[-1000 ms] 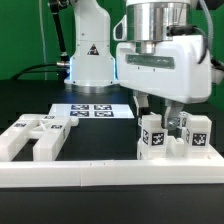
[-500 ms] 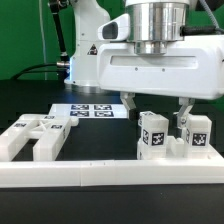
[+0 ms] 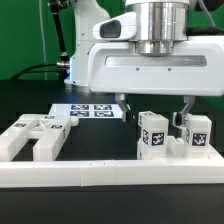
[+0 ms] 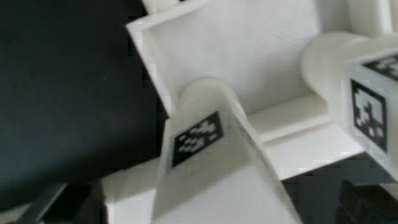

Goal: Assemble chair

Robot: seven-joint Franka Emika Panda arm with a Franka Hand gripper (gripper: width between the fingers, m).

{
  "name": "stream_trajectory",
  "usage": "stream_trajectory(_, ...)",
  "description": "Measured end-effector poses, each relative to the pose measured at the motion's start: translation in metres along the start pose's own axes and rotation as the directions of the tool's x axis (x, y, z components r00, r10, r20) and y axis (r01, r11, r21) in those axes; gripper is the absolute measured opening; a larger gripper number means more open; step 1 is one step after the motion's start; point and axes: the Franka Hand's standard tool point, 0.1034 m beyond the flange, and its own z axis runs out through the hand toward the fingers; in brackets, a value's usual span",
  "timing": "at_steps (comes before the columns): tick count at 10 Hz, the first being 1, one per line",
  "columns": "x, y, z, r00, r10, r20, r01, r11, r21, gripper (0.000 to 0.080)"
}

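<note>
The partly joined chair (image 3: 172, 140) stands at the exterior view's right. It has two upright white pieces with black-and-white tags (image 3: 152, 135) (image 3: 196, 133). My gripper (image 3: 155, 106) hangs just above them, open, one finger (image 3: 124, 103) on each side of the left one, holding nothing. Another white chair panel (image 3: 34, 136) with slots lies at the exterior view's left. Close under the hand in the wrist view are a tagged white leg (image 4: 201, 135), a flat white panel (image 4: 222, 50) and a second tagged piece (image 4: 365, 95).
The marker board (image 3: 92, 110) lies on the black table behind the parts. A long low white rail (image 3: 100, 176) runs along the front. The robot's white base (image 3: 88, 55) stands at the back.
The fingers have spread wide and let go of the left one of the upright pieces. The hand has stayed at the same height above them. The chair parts have stayed in place.
</note>
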Motion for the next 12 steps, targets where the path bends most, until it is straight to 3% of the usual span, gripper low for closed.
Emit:
stream_trajectory(2, 0.0005, 0.0017, 0.0001, 0.984, -0.177, 0.000, 0.177, 0.984, -0.010, 0.0649)
stream_trajectory(4, 0.0009, 0.0034, 0.0003, 0.977, -0.215, 0.002, 0.215, 0.976, -0.015, 0.0649)
stream_trajectory(7, 0.0007, 0.0036, 0.0003, 0.983, -0.183, 0.001, 0.183, 0.983, -0.015, 0.0285)
stream_trajectory(12, -0.0068, 0.0071, -0.0006, 0.999, 0.037, 0.040, -0.036, 0.999, -0.025, 0.0288)
